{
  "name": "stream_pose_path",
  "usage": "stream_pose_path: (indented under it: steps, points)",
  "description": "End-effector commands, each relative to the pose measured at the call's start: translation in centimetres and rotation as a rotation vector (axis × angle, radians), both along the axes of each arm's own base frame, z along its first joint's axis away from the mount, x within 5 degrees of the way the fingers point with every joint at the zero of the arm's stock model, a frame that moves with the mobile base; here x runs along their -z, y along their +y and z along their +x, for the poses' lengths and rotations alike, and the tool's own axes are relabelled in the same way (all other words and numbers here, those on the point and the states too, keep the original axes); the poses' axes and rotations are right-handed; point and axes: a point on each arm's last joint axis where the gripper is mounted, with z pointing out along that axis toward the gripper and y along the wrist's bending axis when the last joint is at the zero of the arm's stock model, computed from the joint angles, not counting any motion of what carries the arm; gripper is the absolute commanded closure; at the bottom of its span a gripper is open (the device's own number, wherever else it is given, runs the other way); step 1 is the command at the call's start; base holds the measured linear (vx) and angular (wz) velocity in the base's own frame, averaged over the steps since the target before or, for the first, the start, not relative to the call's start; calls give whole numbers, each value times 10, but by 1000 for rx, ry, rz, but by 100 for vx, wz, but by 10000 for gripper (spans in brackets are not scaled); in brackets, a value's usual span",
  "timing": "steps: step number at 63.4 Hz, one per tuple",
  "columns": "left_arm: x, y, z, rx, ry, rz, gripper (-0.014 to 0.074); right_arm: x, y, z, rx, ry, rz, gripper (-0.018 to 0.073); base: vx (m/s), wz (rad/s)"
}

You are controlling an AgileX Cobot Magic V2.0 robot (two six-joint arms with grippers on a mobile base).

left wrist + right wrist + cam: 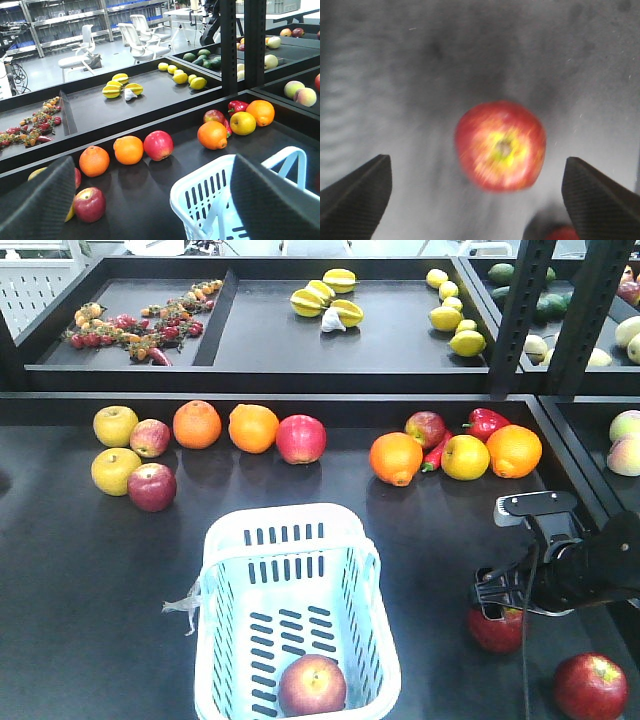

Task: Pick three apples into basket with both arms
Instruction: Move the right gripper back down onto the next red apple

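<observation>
Apple (312,685) inside the basket (285,513) at 6 o'clock. At 4 o'clock we see a second apple (495,630) between the right gripper's (476,162) spread fingers, untouched. A third apple (590,687) lies at its 4 o'clock. The left gripper (153,159) is spread wide, holding nothing.

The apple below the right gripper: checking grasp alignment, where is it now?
Front view: the apple sits on the table right of the basket, under the right gripper. Right wrist view shows it between the open fingers, untouched.

The left pincer (155,165) gapes wide above the basket (197,200), a dark-red apple (89,204) beside one finger.
</observation>
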Motion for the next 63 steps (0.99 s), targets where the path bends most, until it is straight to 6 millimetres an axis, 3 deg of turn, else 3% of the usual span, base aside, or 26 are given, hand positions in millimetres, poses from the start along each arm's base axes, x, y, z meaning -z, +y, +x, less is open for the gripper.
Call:
stream_pose_path:
  steps: [1,45,63]
  points:
    - [-13,0,1,0,-71,-40,4,-11,-3,11,9,-100,-17,-85,0,0]
    - [-13,0,1,0,-71,-40,4,28,-6,24,31,-89,-54,-62,0,0]
    - [-13,0,1,0,-71,-40,4,48,-7,23,32,-33,-61,-3,0,0]
